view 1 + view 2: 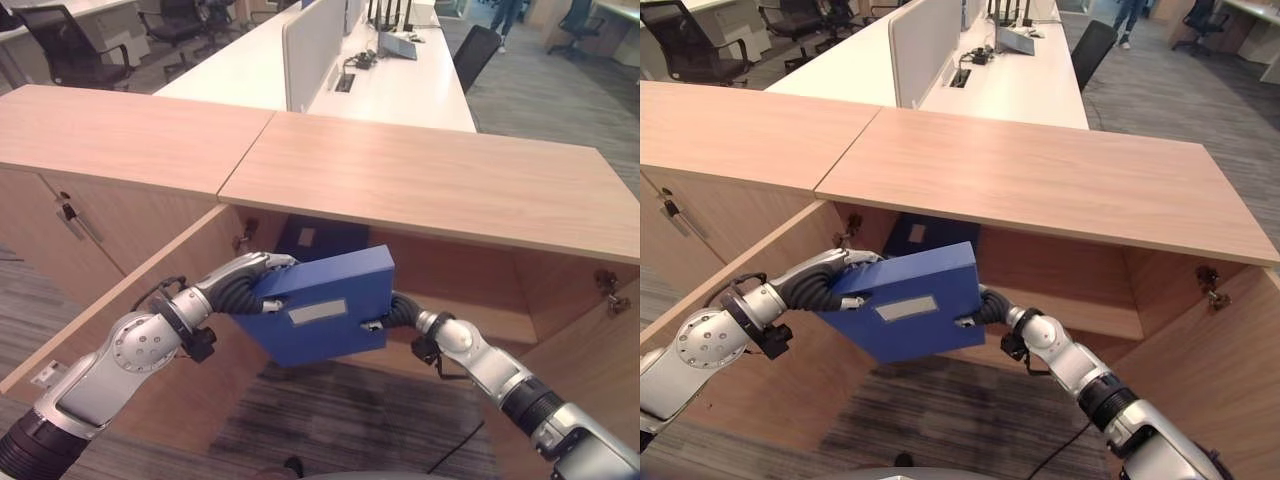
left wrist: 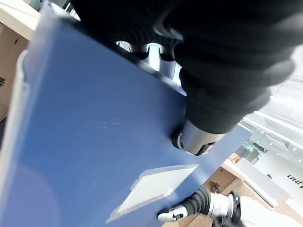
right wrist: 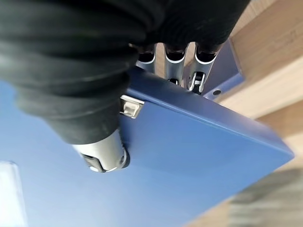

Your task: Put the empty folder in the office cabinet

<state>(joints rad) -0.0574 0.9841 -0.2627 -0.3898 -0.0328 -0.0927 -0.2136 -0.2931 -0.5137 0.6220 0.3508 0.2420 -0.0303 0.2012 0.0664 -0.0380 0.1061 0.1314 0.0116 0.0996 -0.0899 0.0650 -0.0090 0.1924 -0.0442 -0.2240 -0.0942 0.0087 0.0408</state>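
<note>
A blue folder (image 1: 330, 285) with a pale label pocket on its front hangs tilted in front of the open office cabinet (image 1: 450, 265), just below its wooden top (image 1: 430, 180). My left hand (image 1: 243, 283) grips the folder's left edge, thumb (image 2: 191, 137) on the front and fingers behind. On the right edge my right hand (image 1: 398, 312) is closing on it the same way, with its thumb (image 3: 102, 153) on the front face. A second blue folder (image 1: 322, 240) lies flat inside the cabinet behind the held one.
The cabinet's left door (image 1: 120, 300) and right door (image 1: 590, 370) swing out toward me. A shut neighbouring cabinet (image 1: 80, 215) sits to the left. Behind are white desks (image 1: 400, 85) with a partition, and black chairs (image 1: 70, 45).
</note>
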